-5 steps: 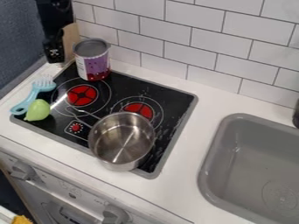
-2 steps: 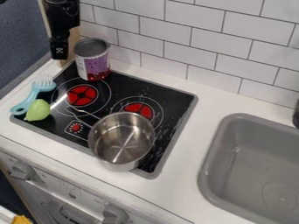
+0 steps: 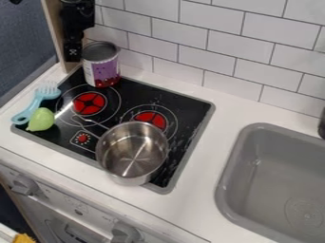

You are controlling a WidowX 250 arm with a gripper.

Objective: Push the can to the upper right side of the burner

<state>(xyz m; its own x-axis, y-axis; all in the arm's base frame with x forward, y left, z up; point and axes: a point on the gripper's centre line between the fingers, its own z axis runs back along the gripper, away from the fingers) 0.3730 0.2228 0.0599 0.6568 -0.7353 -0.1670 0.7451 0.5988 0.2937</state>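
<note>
The can stands upright on the stove at its back left corner, with the claw hanging just beside its left side; I cannot tell how far open the claw is or whether it holds anything. The metal pot sits by the front right corner, and the blue brush and green toy lie by the left edge.

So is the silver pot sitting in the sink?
No, the silver pot sits on the black stovetop, left of the grey sink.
</note>
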